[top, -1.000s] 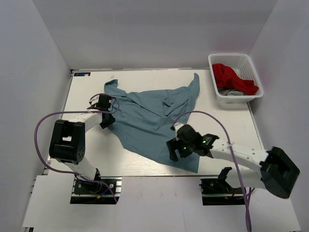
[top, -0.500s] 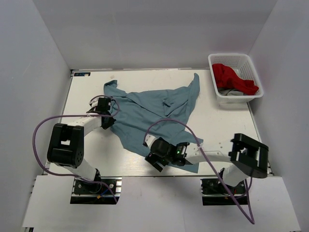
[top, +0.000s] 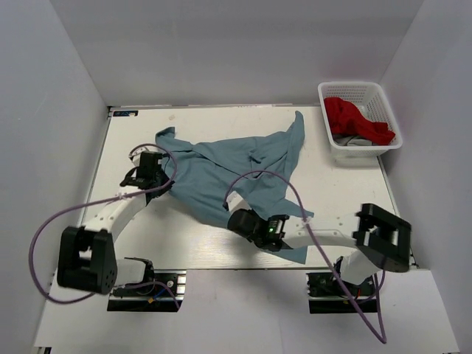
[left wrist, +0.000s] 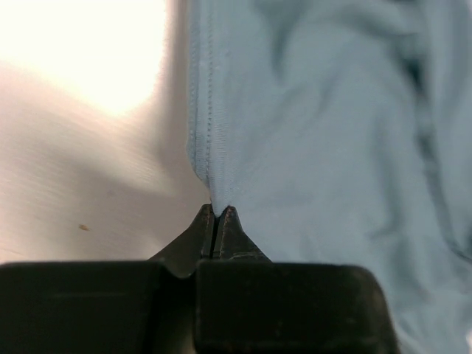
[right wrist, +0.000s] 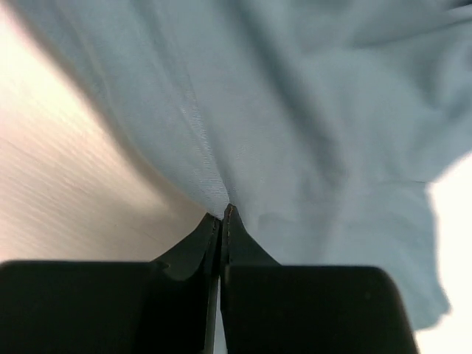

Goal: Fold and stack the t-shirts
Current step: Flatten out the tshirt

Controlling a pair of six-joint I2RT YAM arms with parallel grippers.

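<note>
Across the middle of the table (top: 346,184), the grey-blue t-shirt (top: 243,158) lay spread out and rumpled, one corner pointing toward the far edge. Over on its left hem, the left gripper (left wrist: 216,214) was pinched tight on the stitched edge, its fingers together with cloth between them. Down by the near side, the right gripper (right wrist: 223,214) was clamped on a fold of the same shirt. Off in the far right corner, a white basket (top: 366,152) held a red cloth (top: 354,118).

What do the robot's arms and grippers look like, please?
The left arm and right arm are white tubes joined by chunky black housings, each trailing a loose purple cable. Small green lights glow near the right wrist. The left gripper and right gripper are matte black, tapering to thin tips.
</note>
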